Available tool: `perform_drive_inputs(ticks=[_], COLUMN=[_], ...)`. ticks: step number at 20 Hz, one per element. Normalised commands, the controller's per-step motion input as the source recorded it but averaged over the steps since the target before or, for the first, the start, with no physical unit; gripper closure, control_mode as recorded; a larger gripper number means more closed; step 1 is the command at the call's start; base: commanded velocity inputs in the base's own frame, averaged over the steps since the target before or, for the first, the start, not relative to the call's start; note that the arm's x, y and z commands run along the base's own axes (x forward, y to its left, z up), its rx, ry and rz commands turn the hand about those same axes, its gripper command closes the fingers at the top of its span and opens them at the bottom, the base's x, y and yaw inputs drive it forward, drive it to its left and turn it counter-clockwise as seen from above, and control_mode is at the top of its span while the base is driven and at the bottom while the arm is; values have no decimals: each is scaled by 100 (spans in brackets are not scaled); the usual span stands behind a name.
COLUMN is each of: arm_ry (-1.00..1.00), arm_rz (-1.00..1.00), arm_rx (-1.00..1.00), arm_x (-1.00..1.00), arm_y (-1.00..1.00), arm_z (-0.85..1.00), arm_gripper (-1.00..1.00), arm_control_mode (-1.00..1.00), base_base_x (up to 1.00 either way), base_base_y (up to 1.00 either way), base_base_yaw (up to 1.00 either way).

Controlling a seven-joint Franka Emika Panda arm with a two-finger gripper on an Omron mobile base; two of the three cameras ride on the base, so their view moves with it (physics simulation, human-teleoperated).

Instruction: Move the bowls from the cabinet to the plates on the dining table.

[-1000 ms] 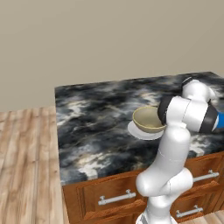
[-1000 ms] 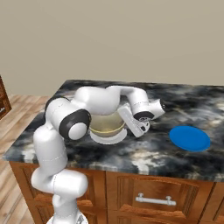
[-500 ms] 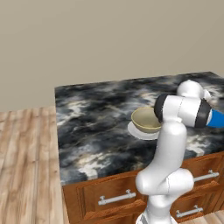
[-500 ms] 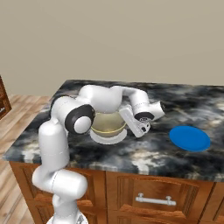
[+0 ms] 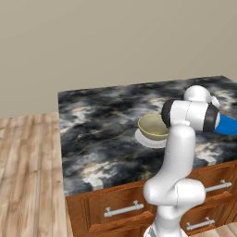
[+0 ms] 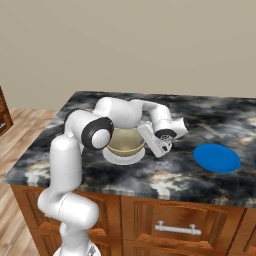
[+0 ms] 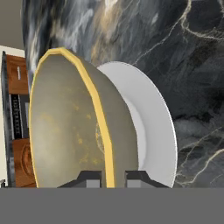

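One grey-olive bowl [image 5: 152,126] with a yellowish rim sits on the pale grey-white plate [image 5: 146,140] in the middle of the dark marbled dining table [image 5: 102,125]. My gripper [image 7: 113,177] is shut on the bowl's rim [image 7: 103,131], one finger inside and one outside. From the right base view the gripper [image 6: 150,141] reaches the bowl [image 6: 125,142] from its right side, above the white plate [image 6: 125,158]. The bright blue plate [image 6: 217,158] lies bare further right, and its edge [image 5: 227,125] shows past my arm. The cabinet shows at the left edge of the right base view.
Wooden drawers with silver handles [image 6: 175,229] run under the table's front edge. A wood floor [image 5: 28,176] lies to the left. A strip of reddish-brown furniture [image 6: 4,115] shows at the left edge. My own arm arches over the table's near side.
My arm's elbow has swung slightly. The bowl and gripper stay at the white plate, and the grip has not changed.
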Motion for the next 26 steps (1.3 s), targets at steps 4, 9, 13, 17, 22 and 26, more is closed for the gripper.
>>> perform_drive_inputs(ticks=[4, 9, 13, 17, 22, 26], arm_ry=[0, 0, 0, -1, -2, -3], arm_rz=[0, 0, 0, 0, 1, 2], arm_rx=[1, 1, 1, 2, 3, 4], arm_x=[23, 18, 14, 9, 4, 2], arm_y=[-1, -1, 0, -2, -5, -7], arm_z=[-18, -14, -7, 0, 0, 5], arm_gripper=[100, 100, -100, -100, -100, -100], arm_control_mode=[-100, -100, -100, -100, -100, -100], base_base_x=[0, 0, 0, 0, 0, 0], base_base_y=[0, 0, 0, 0, 0, 0], base_base_yaw=[0, 0, 0, 0, 0, 0])
